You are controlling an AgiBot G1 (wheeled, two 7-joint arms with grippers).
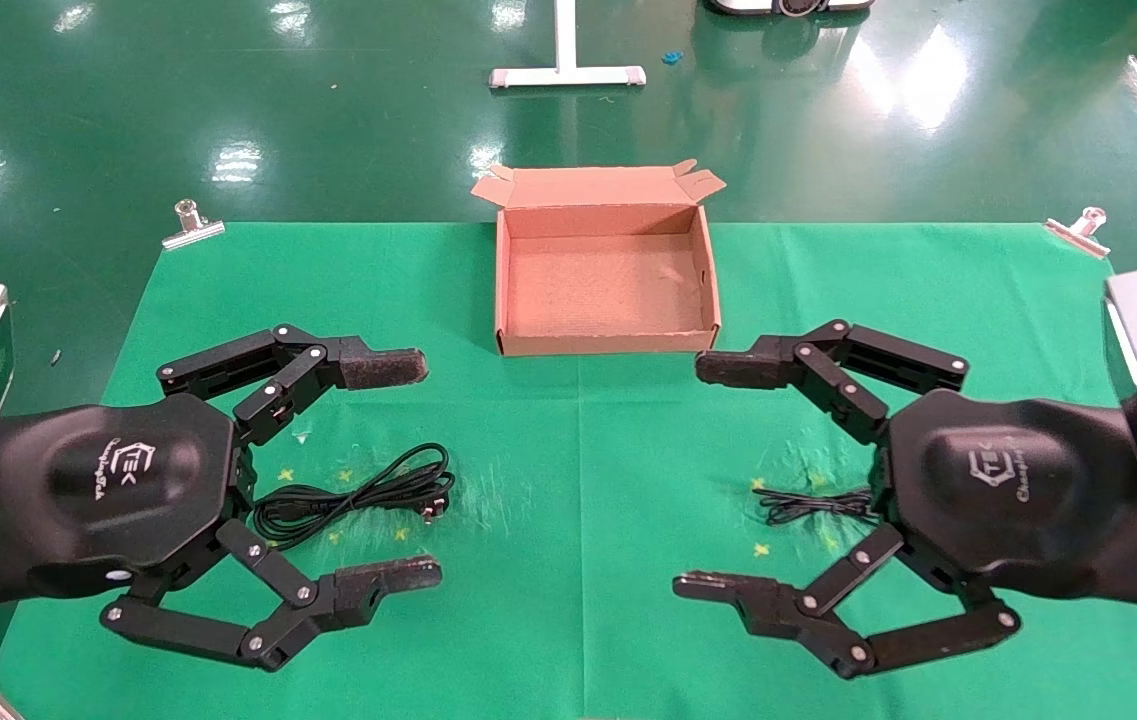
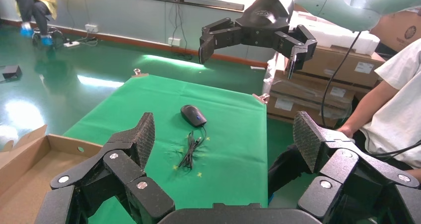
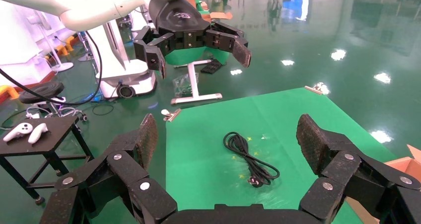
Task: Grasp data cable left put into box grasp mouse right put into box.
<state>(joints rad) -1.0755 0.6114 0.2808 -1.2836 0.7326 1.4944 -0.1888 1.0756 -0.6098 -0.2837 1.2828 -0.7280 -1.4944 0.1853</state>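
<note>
Black left gripper (image 1: 408, 470) and right gripper (image 1: 708, 478), silver-screwed linkages, white hexagon logos.

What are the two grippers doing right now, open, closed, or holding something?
Left gripper: open, holding nothing, above the coiled thick black data cable.
Right gripper: open, holding nothing, above the small black oval mouse.

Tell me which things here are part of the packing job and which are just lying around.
Part of the job:
data cable
mouse
box
left end effector, open
right end effector, open

Just lying about:
metal clips on the green cloth's corners
white stand on the floor
</note>
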